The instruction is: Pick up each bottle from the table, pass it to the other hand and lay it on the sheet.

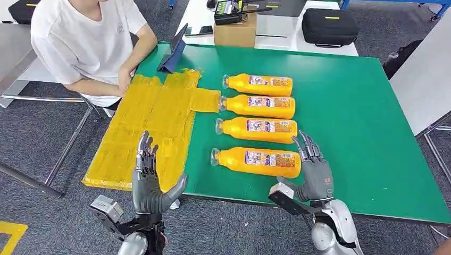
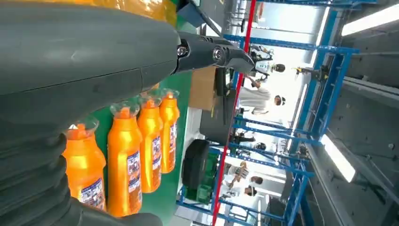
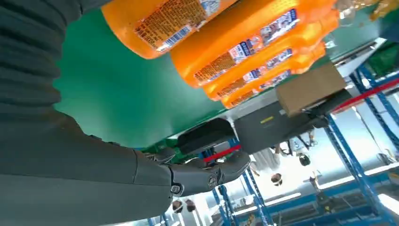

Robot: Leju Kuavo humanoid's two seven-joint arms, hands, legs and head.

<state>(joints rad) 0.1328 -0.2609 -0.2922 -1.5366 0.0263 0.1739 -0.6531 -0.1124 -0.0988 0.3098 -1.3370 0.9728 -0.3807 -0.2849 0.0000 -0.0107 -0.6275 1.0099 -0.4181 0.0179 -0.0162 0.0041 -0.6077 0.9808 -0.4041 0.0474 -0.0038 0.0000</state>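
Several orange bottles lie on their sides in a column on the green table (image 1: 351, 111), caps pointing toward the sheet. The nearest bottle (image 1: 258, 161) lies by the front edge; the farthest bottle (image 1: 259, 85) is at the top of the column. The same bottles (image 2: 124, 160) stand in a row in the left wrist view, and the nearest bottle (image 3: 155, 23) looms large in the right wrist view. A yellow sheet (image 1: 149, 125) covers the table's left part. My right hand (image 1: 315, 171) is open just right of the nearest bottle's base, holding nothing. My left hand (image 1: 149, 178) is open over the sheet's near edge.
A person in a white shirt (image 1: 88, 45) sits at the far left corner, forearm by the sheet. A tablet on a stand (image 1: 174, 50) is behind the sheet. A cardboard box (image 1: 235, 32) and a black case (image 1: 330, 26) sit on the white table beyond.
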